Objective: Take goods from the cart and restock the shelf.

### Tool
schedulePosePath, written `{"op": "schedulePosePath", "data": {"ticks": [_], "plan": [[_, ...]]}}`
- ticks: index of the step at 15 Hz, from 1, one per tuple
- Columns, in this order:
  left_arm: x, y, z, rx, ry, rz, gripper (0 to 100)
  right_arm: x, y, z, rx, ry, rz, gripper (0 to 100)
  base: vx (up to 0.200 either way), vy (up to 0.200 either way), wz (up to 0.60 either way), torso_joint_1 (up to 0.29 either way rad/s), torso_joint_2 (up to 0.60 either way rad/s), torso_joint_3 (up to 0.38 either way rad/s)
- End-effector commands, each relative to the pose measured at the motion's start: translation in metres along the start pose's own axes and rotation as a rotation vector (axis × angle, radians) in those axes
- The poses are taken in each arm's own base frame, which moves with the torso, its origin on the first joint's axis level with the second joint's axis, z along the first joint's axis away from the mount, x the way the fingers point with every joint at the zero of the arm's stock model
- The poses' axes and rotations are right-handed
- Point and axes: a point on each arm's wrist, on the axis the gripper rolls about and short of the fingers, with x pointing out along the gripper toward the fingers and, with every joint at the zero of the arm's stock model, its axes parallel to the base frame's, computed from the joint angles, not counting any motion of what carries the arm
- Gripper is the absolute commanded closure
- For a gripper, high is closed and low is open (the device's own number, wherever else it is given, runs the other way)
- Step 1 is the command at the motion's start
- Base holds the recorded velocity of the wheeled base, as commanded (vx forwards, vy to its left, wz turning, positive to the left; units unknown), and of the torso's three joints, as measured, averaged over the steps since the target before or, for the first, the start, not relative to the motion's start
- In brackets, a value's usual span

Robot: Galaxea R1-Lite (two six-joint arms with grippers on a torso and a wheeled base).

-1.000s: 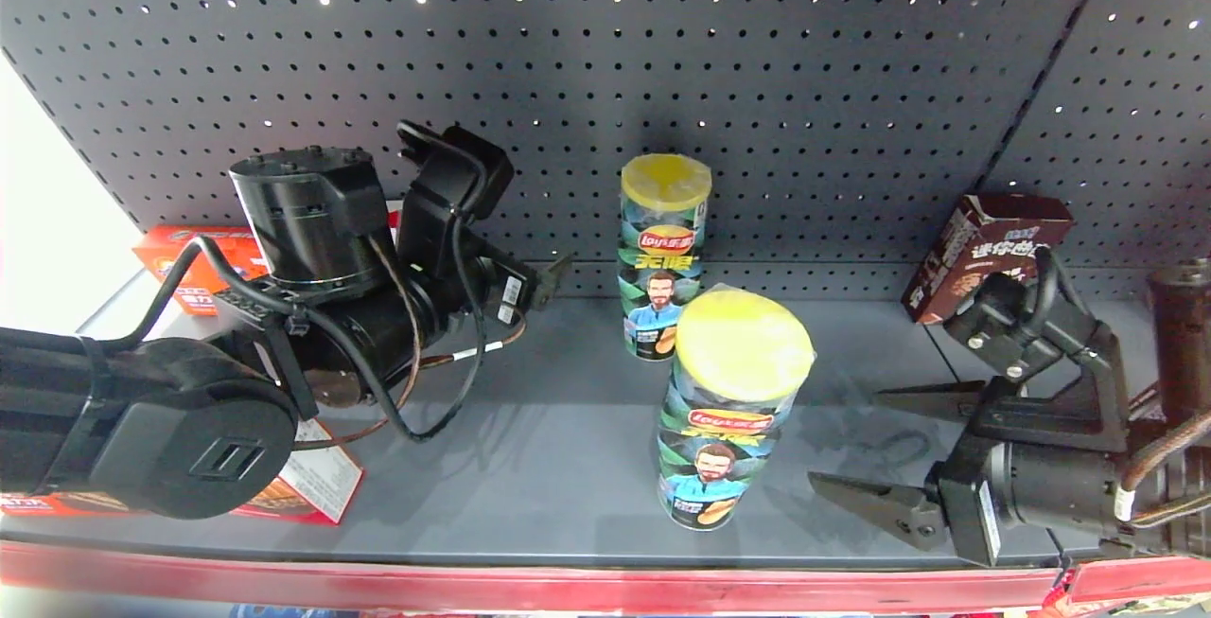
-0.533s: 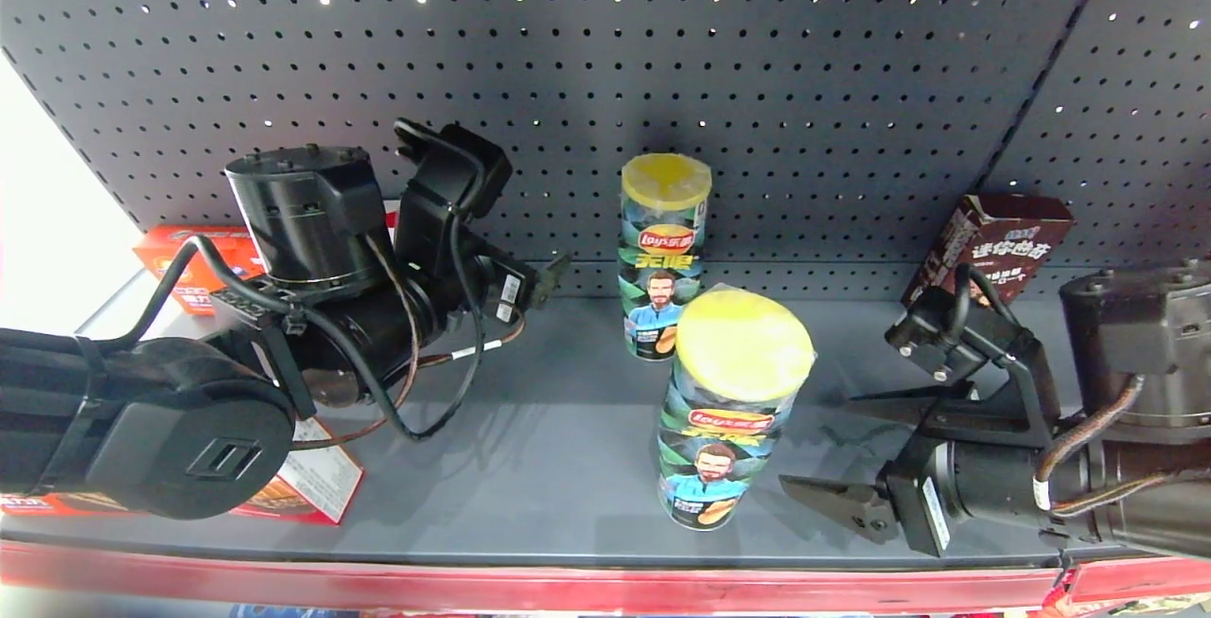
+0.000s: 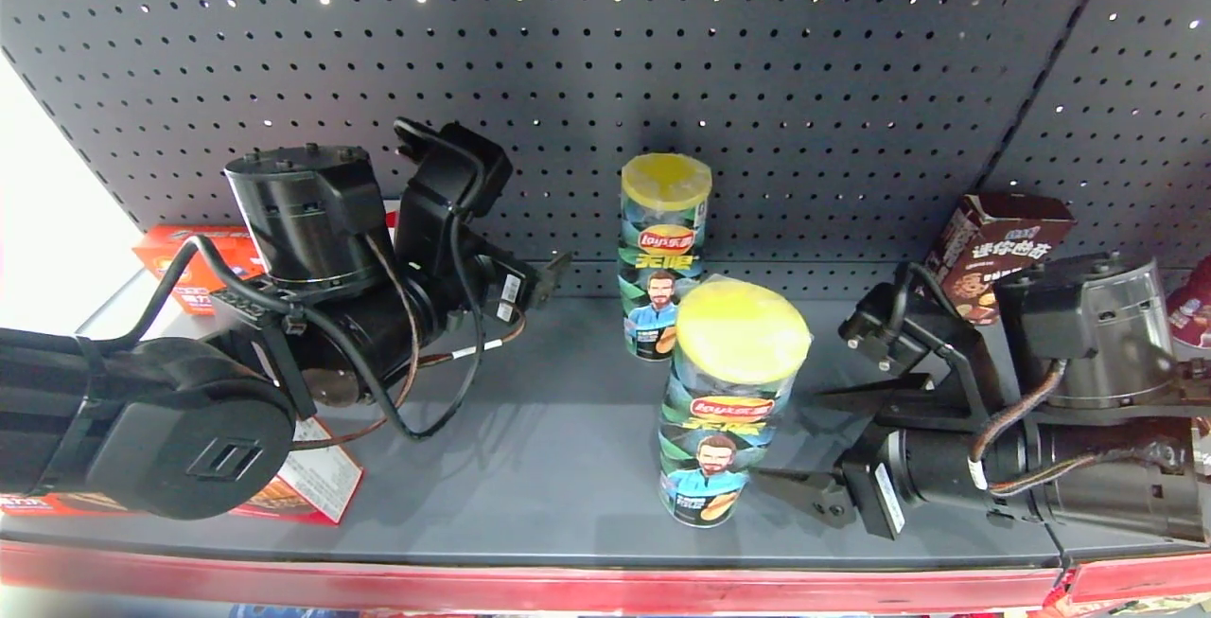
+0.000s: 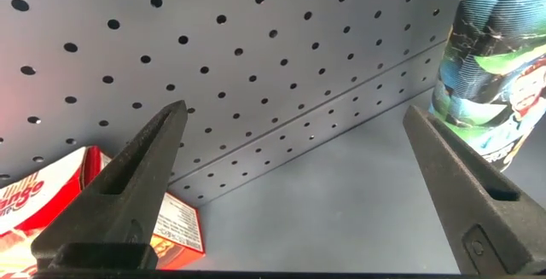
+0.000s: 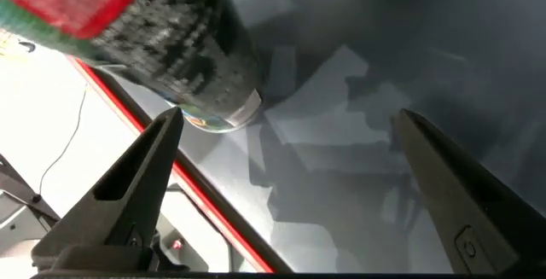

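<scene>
Status: two chip cans stand upright on the shelf (image 3: 530,476), the front can (image 3: 733,400) at 5 o'clock from the rear can (image 3: 662,254). The right gripper (image 5: 287,142) is just beside the front can at its 3 o'clock, with jaws spread and empty. The left gripper (image 4: 294,125) is also spread and empty. Judged: this can is placed, and more cart goods are likely still to be fetched.

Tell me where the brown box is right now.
In the head view, the brown box sits tilted by the pegboard at the right end of the shelf, behind the right arm.
</scene>
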Motion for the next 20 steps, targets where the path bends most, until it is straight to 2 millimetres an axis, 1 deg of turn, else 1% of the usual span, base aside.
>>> {"op": "schedulePosePath", "data": {"ticks": [1,3,4,7,11,13,17,20], "plan": [[0.000,0.000,0.000,0.000,0.000,0.001,0,0.006,0.003,0.002,-0.007,0.002,0.012,0,0.000,0.000,0.00,0.000,0.00,0.000],[0.000,0.000,0.000,0.000,0.000,0.001,0,0.004,0.005,0.002,-0.012,-0.005,0.018,0,0.000,0.000,0.00,0.000,0.00,0.000],[0.000,0.000,0.000,0.000,0.002,0.000,0,0.000,0.003,-0.002,-0.004,0.002,0.010,0,0.000,0.000,0.00,0.000,0.00,0.000],[-0.001,-0.001,-0.002,0.001,0.009,-0.002,0,-0.008,-0.008,-0.009,0.019,0.007,-0.033,0,0.000,0.000,0.00,0.000,0.00,0.000],[-0.001,-0.001,-0.002,0.001,0.009,-0.002,0,-0.008,-0.021,-0.011,0.045,0.011,-0.080,0,0.000,0.000,0.00,0.000,0.00,0.000],[-0.001,-0.001,-0.002,0.001,0.007,-0.002,0,-0.004,-0.022,-0.010,0.046,0.016,-0.080,0,0.000,0.000,0.00,0.000,0.00,0.000],[-0.001,-0.001,-0.002,0.001,0.007,-0.002,0,0.005,-0.018,-0.010,0.036,0.022,-0.061,0,0.000,0.000,0.00,0.000,0.00,0.000],[-0.001,0.000,-0.002,0.001,0.005,-0.001,0,0.013,-0.013,-0.004,0.024,0.015,-0.040,0,0.000,0.000,0.00,0.000,0.00,0.000]]}}
